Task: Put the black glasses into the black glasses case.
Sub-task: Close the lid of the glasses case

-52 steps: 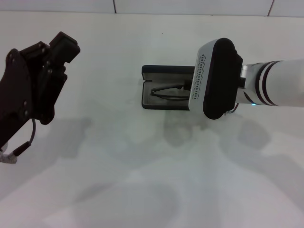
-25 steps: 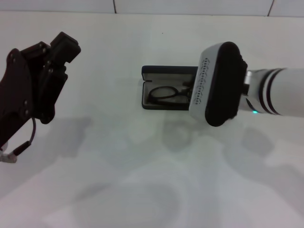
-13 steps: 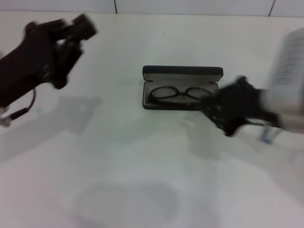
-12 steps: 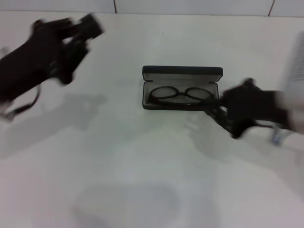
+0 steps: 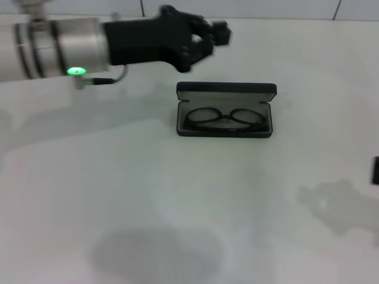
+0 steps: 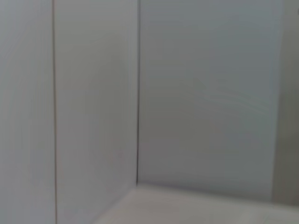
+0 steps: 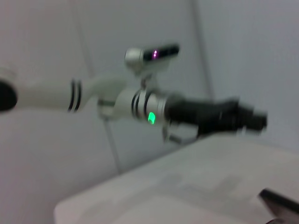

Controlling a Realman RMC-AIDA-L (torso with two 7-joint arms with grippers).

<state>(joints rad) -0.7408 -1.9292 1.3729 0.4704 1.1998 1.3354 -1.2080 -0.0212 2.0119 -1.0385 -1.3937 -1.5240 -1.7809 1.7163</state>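
Note:
The black glasses case (image 5: 225, 94) lies open on the white table, its lid standing at the far side. The black glasses (image 5: 224, 118) rest folded inside the case on the light lining, lenses facing up. My left gripper (image 5: 208, 34) hovers above the table just beyond the case's far left corner, at the end of the arm stretched in from the left. The right wrist view shows the same left gripper (image 7: 252, 120) over the table. Only a black sliver of my right gripper (image 5: 375, 170) shows at the right edge, well away from the case.
The white table (image 5: 177, 195) spreads out on all sides of the case. A tiled wall (image 5: 249, 7) rises behind it. The left wrist view shows the wall and a strip of the table. A dark edge (image 7: 280, 205) shows low in the right wrist view.
The right gripper moved away from the glasses, which now lie in the case, and pulled off to the right. The left arm swung in from the left towards the case's far side.

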